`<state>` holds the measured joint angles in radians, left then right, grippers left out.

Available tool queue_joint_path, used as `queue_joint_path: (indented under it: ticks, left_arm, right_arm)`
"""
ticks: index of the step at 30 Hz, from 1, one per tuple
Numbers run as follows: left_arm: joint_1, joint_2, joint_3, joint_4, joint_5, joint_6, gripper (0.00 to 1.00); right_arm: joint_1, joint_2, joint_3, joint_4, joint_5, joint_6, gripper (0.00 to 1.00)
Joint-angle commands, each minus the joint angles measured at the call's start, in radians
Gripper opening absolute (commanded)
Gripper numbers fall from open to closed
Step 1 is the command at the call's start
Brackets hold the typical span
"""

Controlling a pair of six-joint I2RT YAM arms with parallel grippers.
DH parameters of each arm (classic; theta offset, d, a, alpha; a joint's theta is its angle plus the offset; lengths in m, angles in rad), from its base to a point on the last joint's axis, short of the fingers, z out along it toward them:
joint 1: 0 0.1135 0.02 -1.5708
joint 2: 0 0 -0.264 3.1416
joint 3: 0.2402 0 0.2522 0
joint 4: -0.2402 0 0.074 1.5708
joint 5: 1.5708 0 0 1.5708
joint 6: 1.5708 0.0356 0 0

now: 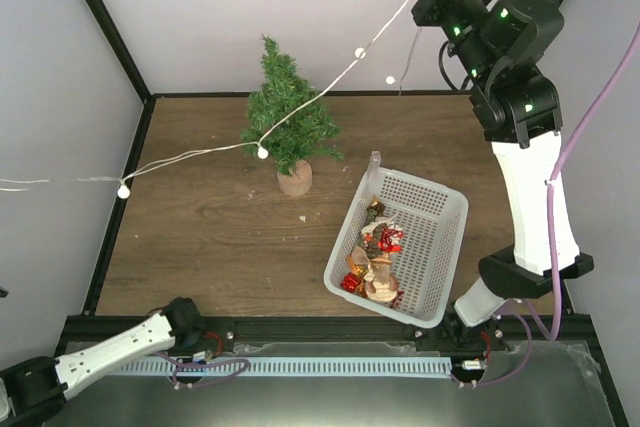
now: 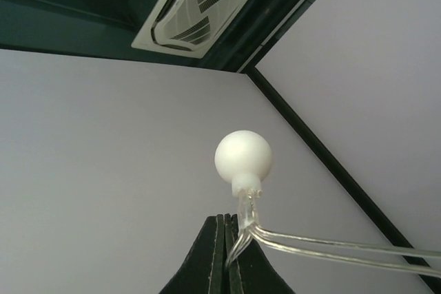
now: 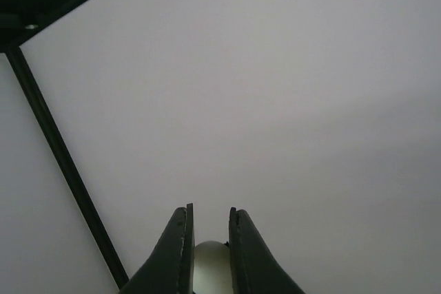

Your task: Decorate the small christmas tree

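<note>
tree (image 1: 290, 117): light, bristly, tips easily; hold low down. string (image 1: 124, 190): limp; left gripper (image 2: 224, 222) pinching string, right gripper (image 3: 210, 219) clamping bulb (image 3: 209, 259)

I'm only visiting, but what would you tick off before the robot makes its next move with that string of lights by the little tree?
1. The left gripper pinches the light string just below a bulb: ok.
2. The right gripper is closed around a second bulb: ok.
3. The string runs unbroken from one side to the other, crossing the small christmas tree: ok.
4. The tree stands upright on its base: ok.
5. The string rests on the branches rather than hanging in front of them: cannot tell.
6. The basket of ornaments sits apart from the tree, to its right: ok.
</note>
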<state>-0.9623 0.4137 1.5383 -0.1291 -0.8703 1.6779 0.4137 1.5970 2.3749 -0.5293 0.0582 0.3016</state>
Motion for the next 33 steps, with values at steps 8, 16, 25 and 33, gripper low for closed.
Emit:
queue_joint_path:
  ticks: [8,16,25,33]
  left_arm:
    - [-0.236,0.12,0.283,0.409,-0.121,0.415,0.0]
    - [-0.397,0.106,0.223,0.715,-0.117,0.693,0.0]
    - [-0.558,0.114,0.234,1.03,-0.072,0.95,0.0]
    - [-0.635,0.09,0.249,1.105,-0.042,1.007,0.0]
  right_arm:
    - [-0.007,0.115,0.111,0.095,-0.067,0.029,0.01]
    - [-0.007,0.184,0.132,0.179,-0.094,0.046,0.01]
    - [-0.007,0.254,0.162,0.27,-0.119,0.069,0.01]
    - [-0.007,0.31,0.166,0.27,-0.127,0.078,0.01]
